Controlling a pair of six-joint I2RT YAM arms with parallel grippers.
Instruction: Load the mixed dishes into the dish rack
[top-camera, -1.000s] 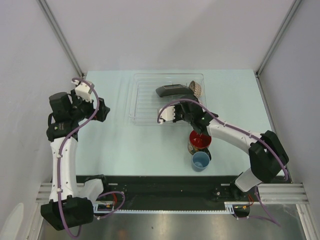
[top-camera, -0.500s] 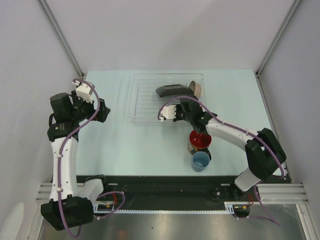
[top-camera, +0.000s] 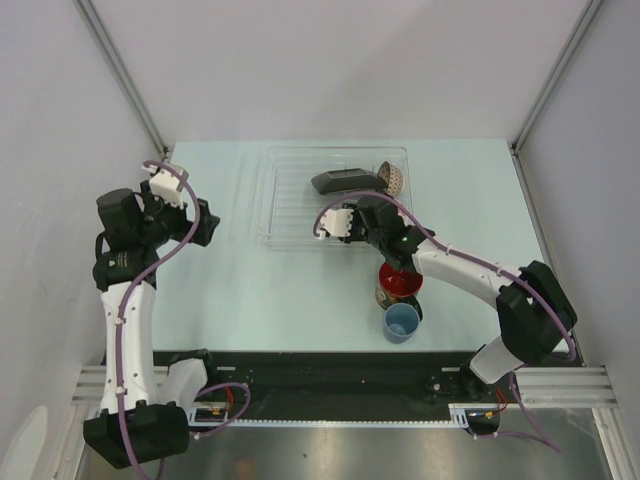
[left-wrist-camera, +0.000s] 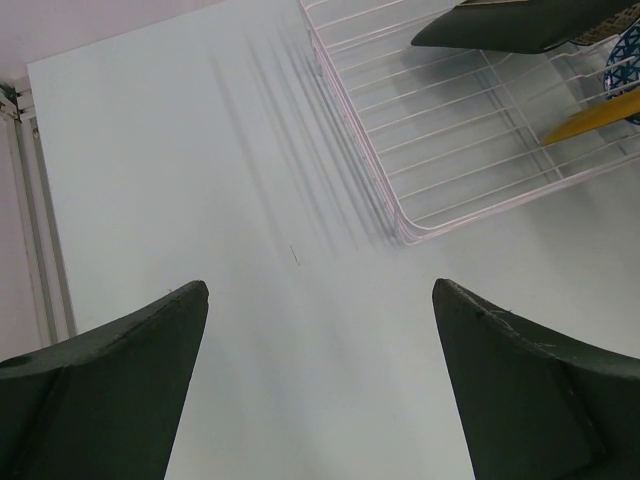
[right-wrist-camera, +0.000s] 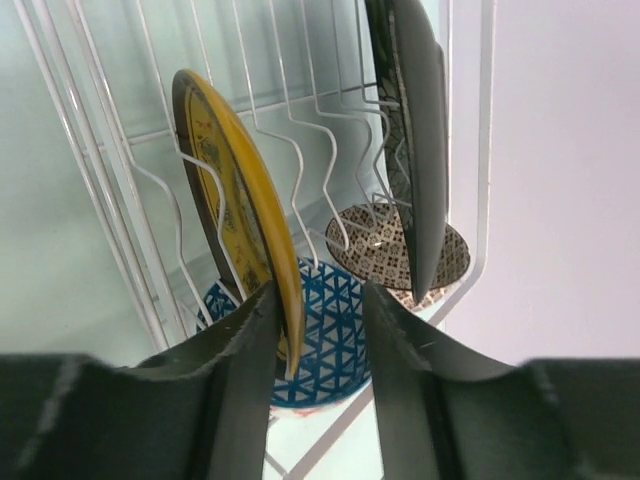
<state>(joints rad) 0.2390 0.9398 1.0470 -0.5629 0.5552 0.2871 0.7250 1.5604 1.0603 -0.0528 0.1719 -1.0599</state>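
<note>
- My right pincer (right-wrist-camera: 320, 300) stands partly open inside the large clear plastic dish rack with a wire grid (top-camera: 268, 215). One finger sits on each side of the lower rim of the yellow round saucer (right-wrist-camera: 235, 190).
- That saucer stands on edge, tilted, between the wire prongs. It lies close against one finger, with a visible gap to the other, so I judge that I am not clamping it.
- Below it lies the blue patterned bowl (right-wrist-camera: 335, 340). Beside that are the cream-pink patterned bowl (right-wrist-camera: 375, 255) and the black square floral plate (right-wrist-camera: 415, 150), which is upright in the wires.
- First risk: if I pull back at a slant, the near finger may drag the saucer's rim and tip it out of its slot onto the blue bowl.
- Second risk: the saucer leans rather than sitting deep, so a knock to the wires could make it slide.
- The dark mug with red inside (top-camera: 400, 283) and the small light-blue cup (top-camera: 402, 321) wait on the pale worktop (top-camera: 220, 290), just beside each other and close under my right forearm. A low swing back could bump the mug into the cup.
- My left pincer (left-wrist-camera: 320, 290) hangs wide open and empty over bare worktop, left of the rack, and poses no danger where it is.
</note>
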